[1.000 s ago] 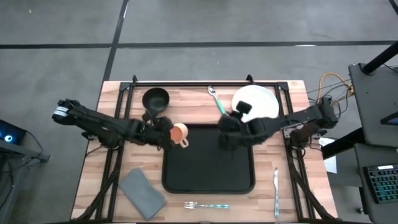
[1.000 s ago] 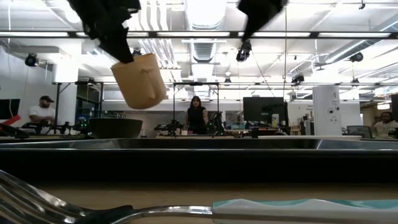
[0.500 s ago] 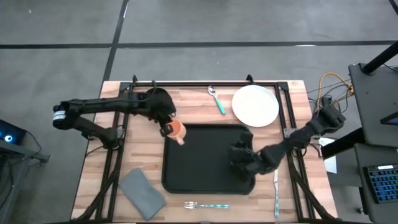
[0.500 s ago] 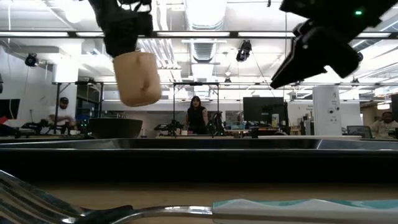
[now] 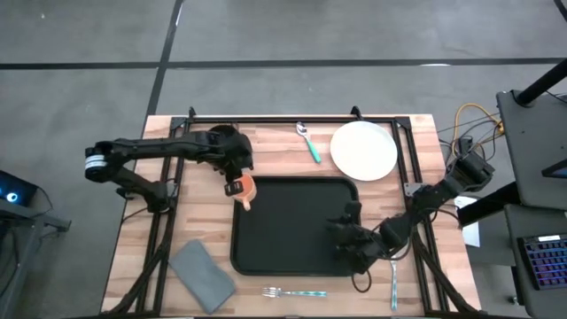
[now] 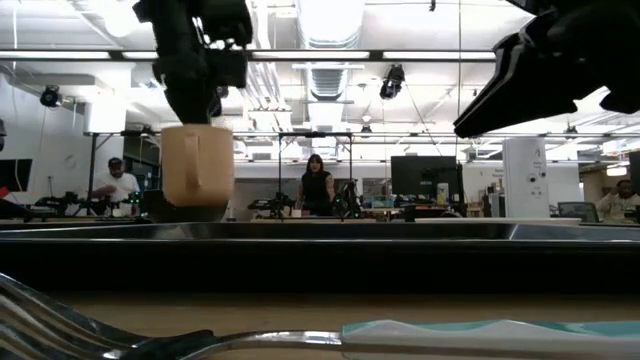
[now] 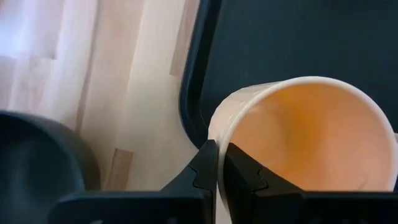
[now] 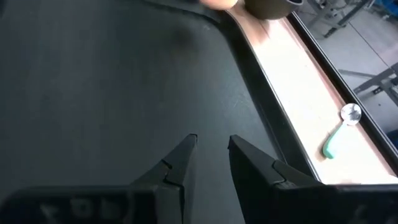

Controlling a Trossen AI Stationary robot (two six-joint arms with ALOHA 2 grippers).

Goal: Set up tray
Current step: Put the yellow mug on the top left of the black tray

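I have the left gripper pinching the rim of the orange-tan cup, held above the large black rectangular tray at its ten-o'clock corner. Next, I judge: lower it upright inside the rim, then release. Right gripper, fingers slightly parted and empty, waits over the tray's four-o'clock area.

You see the tray, large, black and rectangular with rounded corners and a raised rim, lying flat at the middle of the wooden table, nearer its front edge.

Tray interior mostly unobstructed; cup in left gripper overhangs its far-left corner, right gripper occupies its near-right corner.
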